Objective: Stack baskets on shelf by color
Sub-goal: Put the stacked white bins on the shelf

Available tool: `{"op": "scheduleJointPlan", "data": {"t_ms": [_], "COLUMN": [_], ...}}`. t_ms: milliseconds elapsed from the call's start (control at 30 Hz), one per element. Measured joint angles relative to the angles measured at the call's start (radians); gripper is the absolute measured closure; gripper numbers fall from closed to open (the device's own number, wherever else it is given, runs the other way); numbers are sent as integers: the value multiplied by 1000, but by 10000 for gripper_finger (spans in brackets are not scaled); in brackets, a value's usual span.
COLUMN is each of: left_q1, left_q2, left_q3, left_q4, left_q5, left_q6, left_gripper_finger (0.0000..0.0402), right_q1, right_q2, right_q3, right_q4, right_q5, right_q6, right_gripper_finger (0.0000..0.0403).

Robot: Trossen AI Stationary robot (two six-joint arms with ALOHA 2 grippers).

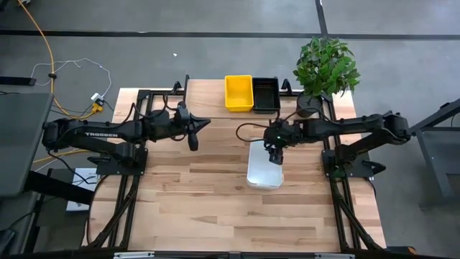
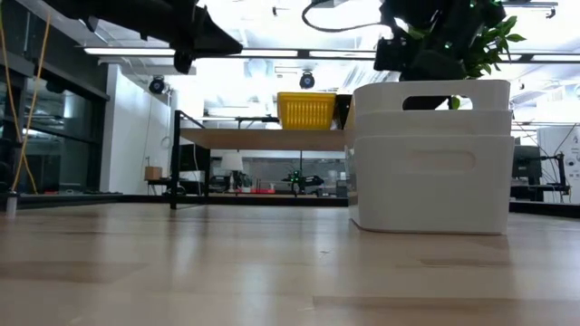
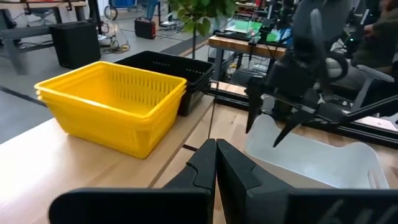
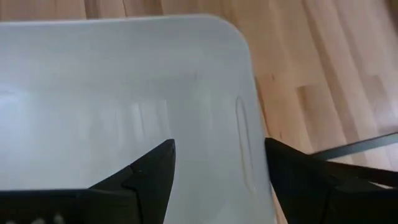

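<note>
Nested white baskets [image 1: 263, 173] stand on the table, seen from the side in the low view as the white stack [image 2: 430, 154]. My right gripper [image 1: 275, 157] hovers over the stack, open. In the right wrist view, my right gripper [image 4: 217, 168] has one finger inside the top basket and the other outside the wall with a handle slot [image 4: 240, 140]; no touch shows. Nested yellow baskets [image 3: 112, 102] and black baskets [image 3: 168, 70] sit side by side on the shelf [image 2: 263, 139]. My left gripper [image 1: 195, 128] waits shut, raised near the shelf.
A potted plant [image 1: 325, 68] stands at the table's far right corner beside the shelf. Bare tabletop [image 1: 215, 216] stretches in front of the white stack and to its left. Black frame rails run along both table sides.
</note>
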Motion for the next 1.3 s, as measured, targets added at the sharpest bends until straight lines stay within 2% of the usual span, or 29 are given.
{"op": "scheduleJointPlan", "data": {"t_ms": [333,467,733,900,1033,1100,1300], "left_q1": [-22,-22,-30,-30,-30,-30,-31], "left_q2": [0,0,0,0,0,0,0], "left_q3": [0,0,0,0,0,0,0], "left_q4": [12,16,22,23,23,23,23], "left_q5": [-5,-5,-6,-7,-8,-10,-9], "left_q6": [20,20,20,20,20,20,20], "left_gripper_finger": [401,401,401,401,401,401,401], "right_q1": [-8,-11,-11,-11,-10,-11,8], "right_q2": [27,77,143,140,141,136,115], "right_q3": [0,0,0,0,0,5,77], "right_q4": [-32,-104,-99,-107,-117,-136,-187], "right_q5": [28,28,30,57,51,4,-135], "right_q6": [-40,-33,-41,-67,-67,-64,-68], "right_gripper_finger": [169,169,181,240,334,382,396]}}
